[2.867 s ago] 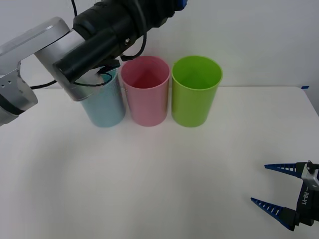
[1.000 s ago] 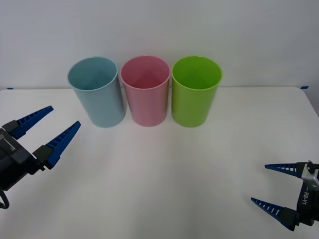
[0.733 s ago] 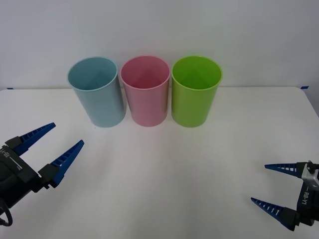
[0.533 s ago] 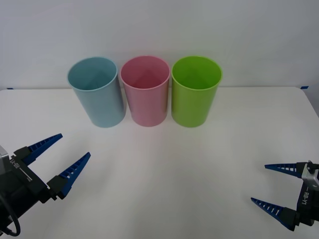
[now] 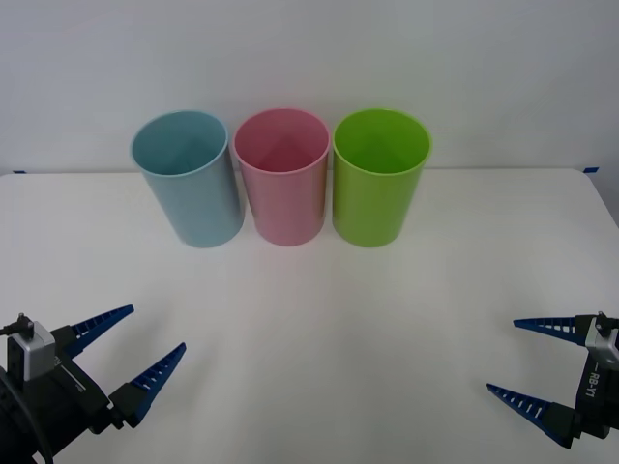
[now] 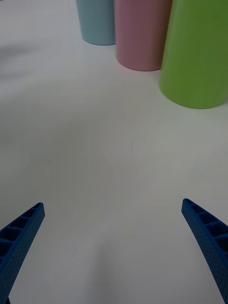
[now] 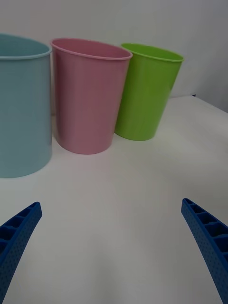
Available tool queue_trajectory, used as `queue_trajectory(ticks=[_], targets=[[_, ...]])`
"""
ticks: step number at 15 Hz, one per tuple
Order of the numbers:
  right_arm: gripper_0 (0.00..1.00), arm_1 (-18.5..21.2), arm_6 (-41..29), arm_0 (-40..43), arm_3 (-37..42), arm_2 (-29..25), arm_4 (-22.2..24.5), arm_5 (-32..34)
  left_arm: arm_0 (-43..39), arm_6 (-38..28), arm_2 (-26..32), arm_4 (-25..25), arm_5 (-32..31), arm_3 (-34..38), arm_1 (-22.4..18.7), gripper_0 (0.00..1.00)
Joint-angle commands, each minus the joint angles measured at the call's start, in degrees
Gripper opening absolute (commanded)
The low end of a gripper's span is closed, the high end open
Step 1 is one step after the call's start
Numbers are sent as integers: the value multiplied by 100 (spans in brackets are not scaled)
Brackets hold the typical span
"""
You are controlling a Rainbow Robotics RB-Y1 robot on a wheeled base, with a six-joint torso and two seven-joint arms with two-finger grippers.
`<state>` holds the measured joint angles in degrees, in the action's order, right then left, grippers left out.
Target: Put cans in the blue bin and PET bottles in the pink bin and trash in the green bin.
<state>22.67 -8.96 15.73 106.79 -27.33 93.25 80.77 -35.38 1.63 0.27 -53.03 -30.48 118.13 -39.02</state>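
Three bins stand in a row at the back of the white table: the blue bin (image 5: 189, 179) on the left, the pink bin (image 5: 283, 174) in the middle, the green bin (image 5: 380, 174) on the right. They also appear in the wrist views as the blue bin (image 7: 21, 109), pink bin (image 7: 88, 95), green bin (image 7: 145, 90) and blue bin (image 6: 96, 21), pink bin (image 6: 140, 33), green bin (image 6: 197, 52). My left gripper (image 5: 135, 356) is open and empty near the front left corner. My right gripper (image 5: 527, 362) is open and empty at the front right. The cans, PET bottles and trash are out of view.
The white table (image 5: 319, 319) stretches bare between the bins and both grippers. A pale wall rises right behind the bins. Small dark marks sit at the table's far left (image 5: 19, 171) and far right (image 5: 592, 168) edges.
My left arm has drawn back from over the blue bin to the front left corner, its gripper open all along. The right gripper has stayed still.
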Motion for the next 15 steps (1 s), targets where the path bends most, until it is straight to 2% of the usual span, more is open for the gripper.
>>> queue_trajectory(ticks=[1, 15], targets=[[100, 0, 0, 0, 0, 0, 0, 0, -162, -48, -1, -111, -20, 0, 0, 100], [100, 0, 0, 0, 0, 0, 0, 0, -346, -75, -54, -287, -90, 0, 9, 100]])
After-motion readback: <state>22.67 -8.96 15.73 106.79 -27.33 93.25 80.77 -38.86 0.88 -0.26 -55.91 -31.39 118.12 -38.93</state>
